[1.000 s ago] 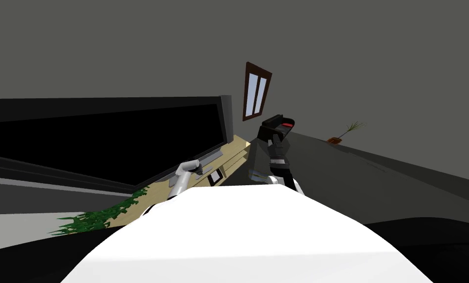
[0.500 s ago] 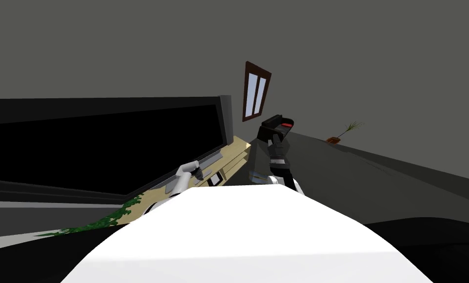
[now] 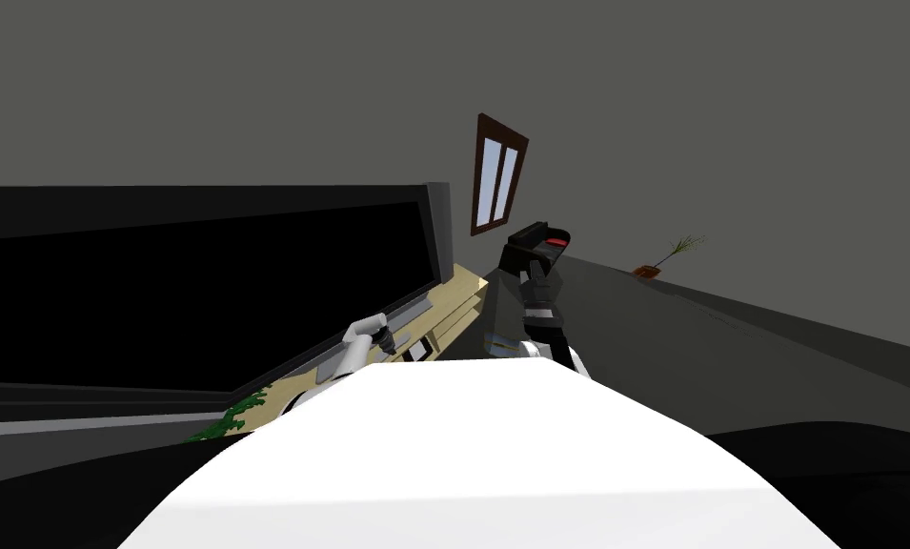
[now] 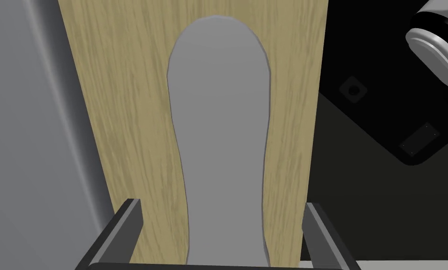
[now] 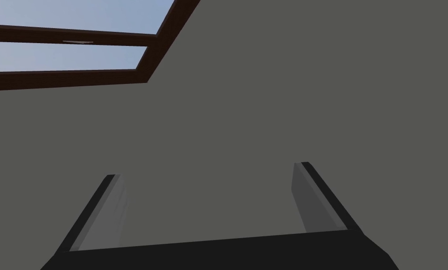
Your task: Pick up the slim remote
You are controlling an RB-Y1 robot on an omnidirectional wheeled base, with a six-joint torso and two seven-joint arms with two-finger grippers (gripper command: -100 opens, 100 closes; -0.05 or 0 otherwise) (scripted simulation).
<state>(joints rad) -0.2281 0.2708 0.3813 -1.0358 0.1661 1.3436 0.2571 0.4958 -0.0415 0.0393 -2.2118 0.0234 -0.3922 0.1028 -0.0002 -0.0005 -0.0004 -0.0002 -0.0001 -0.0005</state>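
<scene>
**Left gripper point(image 4: 221, 203) straddles slim grey remote point(image 4: 218, 117)**

A black television point(image 3: 205, 276) sits on a pale wooden stand point(image 4: 110, 117). The remote lies flat there between my spread left fingers, neither touching it. My right gripper point(image 5: 208, 170) is raised, fingers apart.

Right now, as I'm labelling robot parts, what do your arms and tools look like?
My left forearm is white with a dark wrist joint; my right forearm is dark with a light grey band. The left tool and right tool are each a dark box with two thin, flat grey blades. A red patch shows on the right one's box.
</scene>
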